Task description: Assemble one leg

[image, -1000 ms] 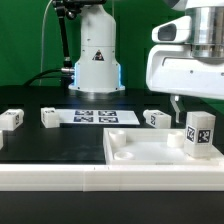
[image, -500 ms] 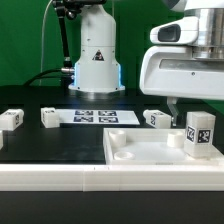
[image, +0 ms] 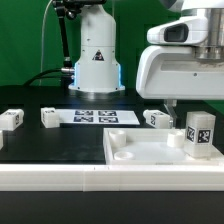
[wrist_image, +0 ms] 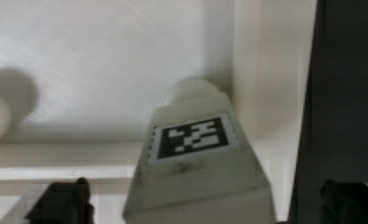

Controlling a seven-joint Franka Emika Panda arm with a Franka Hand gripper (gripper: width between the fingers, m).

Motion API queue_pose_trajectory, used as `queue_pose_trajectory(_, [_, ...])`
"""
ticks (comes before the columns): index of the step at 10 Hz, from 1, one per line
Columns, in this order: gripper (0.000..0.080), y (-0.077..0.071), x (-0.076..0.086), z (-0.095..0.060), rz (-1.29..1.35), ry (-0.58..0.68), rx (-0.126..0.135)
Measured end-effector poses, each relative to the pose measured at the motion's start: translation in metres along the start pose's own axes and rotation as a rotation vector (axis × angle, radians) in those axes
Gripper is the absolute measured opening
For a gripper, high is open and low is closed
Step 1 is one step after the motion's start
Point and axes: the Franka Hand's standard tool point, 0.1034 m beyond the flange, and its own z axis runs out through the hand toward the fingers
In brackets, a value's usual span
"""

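Note:
A white leg (image: 200, 133) with a black-and-white tag stands upright on the right part of the flat white tabletop panel (image: 140, 152). My gripper (image: 172, 104) hangs just behind and above it, with the arm's white body over it. In the wrist view the same leg (wrist_image: 200, 148) lies between my two dark fingertips (wrist_image: 64, 202), which stand wide apart and do not touch it. The gripper (wrist_image: 202, 204) is open and empty. Four more legs lie on the black table: one (image: 157, 119) beside the gripper and three at the exterior view's left (image: 12, 119) (image: 50, 116).
The marker board (image: 95, 117) lies flat behind the panel, in front of the arm's base (image: 96, 60). The panel has a round socket (image: 121, 155) near its left corner. A white ledge (image: 60, 175) runs along the front of the table.
The gripper has drifted a little toward the exterior view's left, still open. The upright leg and the loose legs have not moved.

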Motion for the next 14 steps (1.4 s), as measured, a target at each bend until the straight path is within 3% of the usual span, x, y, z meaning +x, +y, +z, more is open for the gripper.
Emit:
queue_pose_trajectory(1, [0.0649, 0.0004, 0.0001, 0.0000, -0.004, 0.000, 0.000])
queue_pose_trajectory(2, [0.0521, 0.0005, 0.0001, 0.0000, -0.002, 0.000, 0.000])
queue_pose_trajectory(3, [0.0521, 0.0006, 0.0001, 0.0000, -0.002, 0.000, 0.000])
queue_pose_trajectory(5, [0.0289, 0.0006, 0.0001, 0.0000, 0.032, 0.000, 0.000])
queue_pose_trajectory(7, [0.0289, 0.0013, 0.0003, 0.0000, 0.094, -0.001, 0.006])
queue_pose_trajectory(14, [0.0290, 0.0029, -0.0001, 0.0020, 0.901, 0.000, 0.012])
